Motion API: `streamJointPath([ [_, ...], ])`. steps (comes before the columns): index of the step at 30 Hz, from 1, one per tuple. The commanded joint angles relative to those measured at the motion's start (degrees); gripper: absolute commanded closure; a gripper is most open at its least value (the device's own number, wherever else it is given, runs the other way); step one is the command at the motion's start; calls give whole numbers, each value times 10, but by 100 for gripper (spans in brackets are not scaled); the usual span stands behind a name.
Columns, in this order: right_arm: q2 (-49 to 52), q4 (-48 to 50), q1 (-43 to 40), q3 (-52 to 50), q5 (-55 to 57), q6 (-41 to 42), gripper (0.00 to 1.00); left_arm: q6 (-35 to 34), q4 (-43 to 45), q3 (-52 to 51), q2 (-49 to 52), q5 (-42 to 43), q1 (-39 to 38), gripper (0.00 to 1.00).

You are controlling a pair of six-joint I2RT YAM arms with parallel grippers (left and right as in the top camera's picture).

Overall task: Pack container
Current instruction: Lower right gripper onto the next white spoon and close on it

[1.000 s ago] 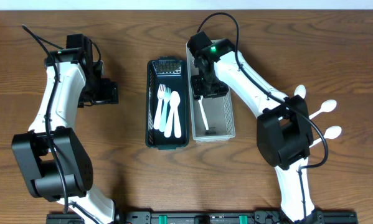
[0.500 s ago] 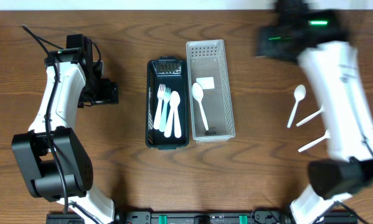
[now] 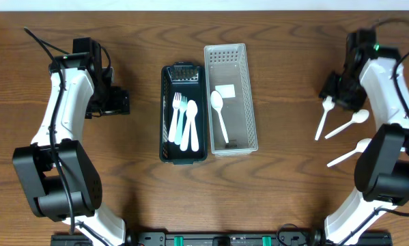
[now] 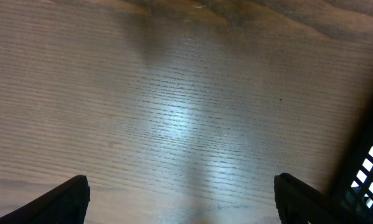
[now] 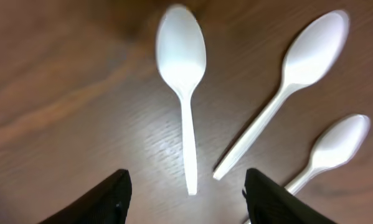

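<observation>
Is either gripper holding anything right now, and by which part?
Nothing is held. The left gripper is open and empty over the table; the right gripper is open and empty above the loose spoons.

This is a robotics lab bench, not a home or kitchen. Two cabled arms (image 3: pixel 67 102) rise from a black mounting rail (image 3: pixel 211 239) at the edge of a bare wood-grain table (image 3: pixel 143 205). The only objects are staged props. Disposable white spoons (image 5: pixel 183 74) lie just ahead of the right gripper (image 5: pixel 186 186). A dark mesh basket (image 3: pixel 164 137) and a white perforated basket (image 3: pixel 253 123) sit between it and the left gripper (image 4: pixel 181 198).
</observation>
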Motion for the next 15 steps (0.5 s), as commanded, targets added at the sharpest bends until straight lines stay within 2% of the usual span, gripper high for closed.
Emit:
streamJointPath([
  [1,-4,36,-5,-48,-13,-12,38,7,-4,1,0,-2,3,12],
  [7,-4,115,-12,-120,-13,-26,37,8,-8,1,0,-2,3,13],
  [15,-4,160,-19,-150,-13,-29,35,7,-12,1,0,-2,3,13],
])
